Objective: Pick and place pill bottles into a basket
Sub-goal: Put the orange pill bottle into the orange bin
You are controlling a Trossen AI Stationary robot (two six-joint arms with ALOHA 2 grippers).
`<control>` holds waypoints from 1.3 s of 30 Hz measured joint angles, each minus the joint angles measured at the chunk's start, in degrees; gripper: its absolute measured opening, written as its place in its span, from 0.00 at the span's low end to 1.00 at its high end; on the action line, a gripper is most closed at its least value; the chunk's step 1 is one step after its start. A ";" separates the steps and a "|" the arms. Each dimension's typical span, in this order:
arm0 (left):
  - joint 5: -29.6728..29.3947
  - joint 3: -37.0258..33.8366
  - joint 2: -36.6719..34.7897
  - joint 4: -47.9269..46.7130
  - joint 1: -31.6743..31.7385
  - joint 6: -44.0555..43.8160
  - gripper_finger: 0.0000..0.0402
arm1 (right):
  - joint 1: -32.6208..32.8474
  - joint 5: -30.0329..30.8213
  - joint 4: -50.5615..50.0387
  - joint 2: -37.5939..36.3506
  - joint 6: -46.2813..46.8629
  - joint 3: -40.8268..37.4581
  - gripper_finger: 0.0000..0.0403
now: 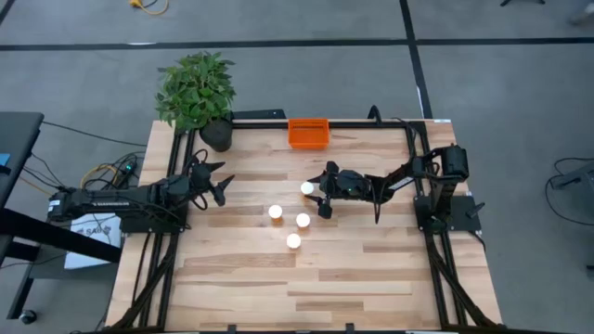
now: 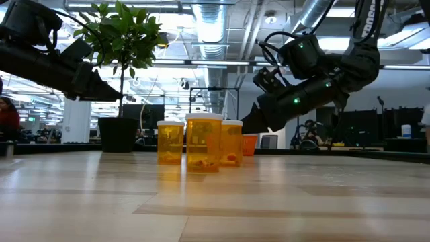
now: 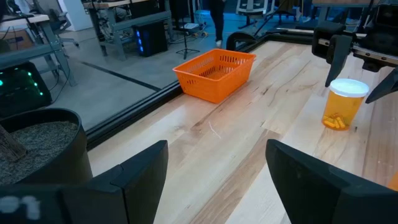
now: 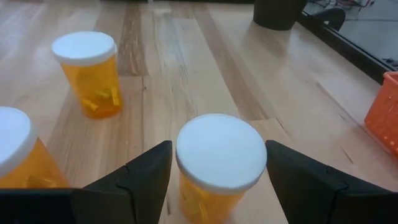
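Observation:
Four pill bottles with white caps and orange bodies stand upright on the wooden table. Three form a cluster (image 1: 276,211) (image 1: 303,220) (image 1: 293,241). The fourth (image 1: 307,188) stands closer to the far edge. My right gripper (image 1: 320,190) is open and low over the table, one finger on each side of this fourth bottle (image 4: 221,162). I see no touch. The orange basket (image 1: 308,132) sits at the far edge, also in the left wrist view (image 3: 214,73). My left gripper (image 1: 223,182) is open and empty at the left, near the plant pot.
A dark pot (image 1: 216,135) with a green plant stands at the far left corner, left of the basket. Black frame rails (image 1: 422,167) run along the table's sides. The near half of the table (image 1: 306,288) is bare wood.

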 joint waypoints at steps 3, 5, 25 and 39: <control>0.00 0.01 0.00 0.00 0.00 0.00 0.65 | 0.00 0.02 -0.03 0.00 0.02 0.00 0.62; 0.00 0.00 0.00 0.00 -0.01 -0.02 0.65 | 0.02 0.02 -0.03 0.00 0.02 0.00 0.62; 0.00 0.00 0.00 0.00 0.01 0.00 0.65 | -0.39 0.42 0.12 0.00 1.03 0.04 0.51; -0.02 0.00 0.00 0.00 -0.01 0.00 0.65 | -1.58 0.20 0.62 0.00 1.09 1.75 0.48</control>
